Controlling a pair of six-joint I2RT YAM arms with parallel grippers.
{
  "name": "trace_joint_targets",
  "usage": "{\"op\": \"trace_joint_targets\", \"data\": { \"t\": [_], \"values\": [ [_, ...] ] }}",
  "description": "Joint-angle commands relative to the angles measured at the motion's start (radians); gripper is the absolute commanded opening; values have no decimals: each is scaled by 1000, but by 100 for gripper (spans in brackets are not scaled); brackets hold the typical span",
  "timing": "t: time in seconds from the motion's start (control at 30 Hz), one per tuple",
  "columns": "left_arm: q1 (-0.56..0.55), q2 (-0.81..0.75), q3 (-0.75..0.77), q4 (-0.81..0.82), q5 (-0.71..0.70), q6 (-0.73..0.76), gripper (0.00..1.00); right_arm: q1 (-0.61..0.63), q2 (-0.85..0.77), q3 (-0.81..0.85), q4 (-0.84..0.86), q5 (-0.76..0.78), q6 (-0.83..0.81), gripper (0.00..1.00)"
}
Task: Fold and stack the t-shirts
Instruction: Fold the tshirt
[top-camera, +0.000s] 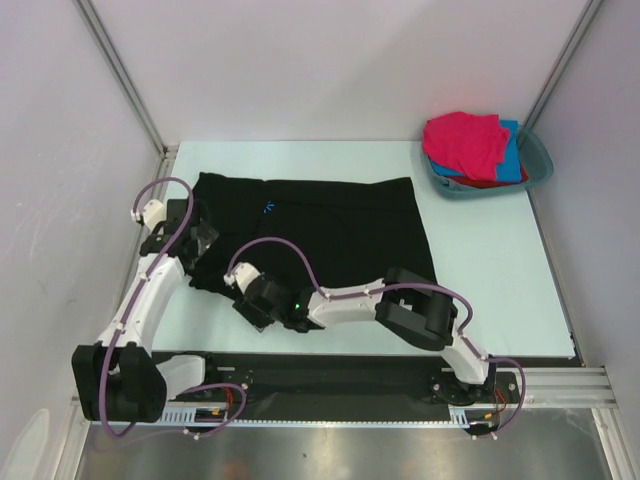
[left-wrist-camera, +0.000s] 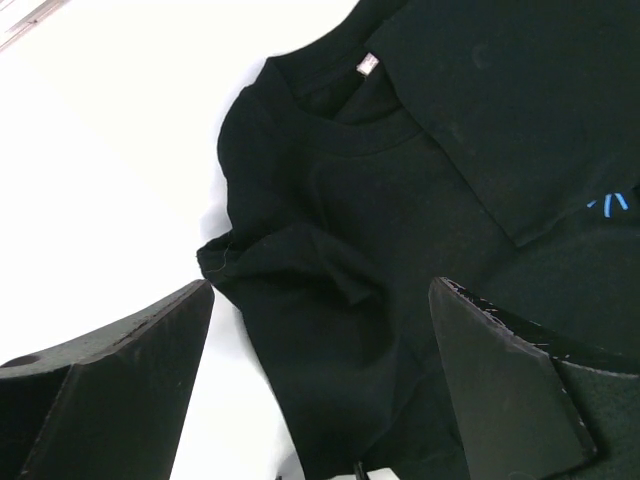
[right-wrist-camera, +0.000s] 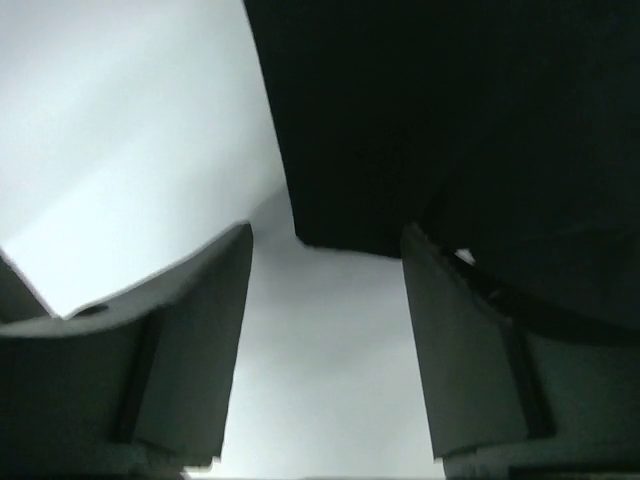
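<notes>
Left gripper (left-wrist-camera: 320, 290): jaws spread wide and holding nothing, poised over the rumpled left sleeve (left-wrist-camera: 285, 260) of the black t-shirt (top-camera: 330, 225).
Right gripper (right-wrist-camera: 325, 240): jaws partly apart with bare table between them. The shirt's near-left corner lies at the tips, but the blurred view does not show whether cloth touches a finger.
Black t-shirt: spread across the middle of the table (top-camera: 490, 270), with one flap doubled over the body.
Other t-shirts: pink (top-camera: 465, 140), blue (top-camera: 513, 160) and red (top-camera: 482, 183), heaped in the basin (top-camera: 541, 165) at the far right.
Step in hand: probably taking up the left side for a fold.
How to do it well: bite deep at the sleeve and the corner together, lift low, and carry both rightward evenly so the edge stays straight.
Cloth: thin, matte and limp, with a ribbed collar (left-wrist-camera: 345, 115). It is likely to sag and bunch.
Table surface: pale and smooth, so the cloth may slide.
</notes>
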Motion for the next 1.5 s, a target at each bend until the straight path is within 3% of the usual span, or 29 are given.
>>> {"op": "trace_joint_targets", "data": {
  "t": [0.0,0.3,0.83,1.47],
  "values": [
    [10,-43,2,24,8,25,96,30,-40,-62,-71,241,-244,65],
    [17,-73,-5,26,13,34,96,65,7,28,-92,280,-396,64],
    [20,-87,-14,41,31,35,97,190,-111,53,-166,49,-490,65],
    [64,-121,-29,40,24,25,98,102,139,182,-124,58,-507,63]
  ]
}}
